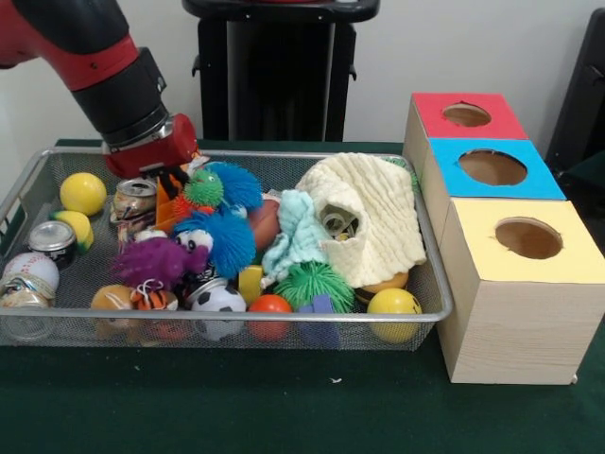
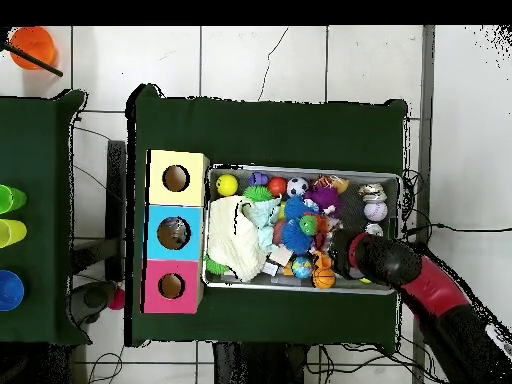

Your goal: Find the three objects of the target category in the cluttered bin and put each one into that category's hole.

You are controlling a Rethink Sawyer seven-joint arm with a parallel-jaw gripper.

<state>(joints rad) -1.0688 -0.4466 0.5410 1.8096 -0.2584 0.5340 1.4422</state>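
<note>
Red-tipped pincer (image 1: 163,175) is searching the bin (image 1: 28,184), fingers hidden; next, picking an orange toy (image 1: 134,199) just below.

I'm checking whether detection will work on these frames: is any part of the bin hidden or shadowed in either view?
Front view: the arm hides part of the bin's far rim, and the cream cloth covers items beneath. Overhead view: the arm overlaps one end of the bin; lighting looks even, with no strong shadow or glare.

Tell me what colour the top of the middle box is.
Blue; the middle box shows best in the front view.
</note>
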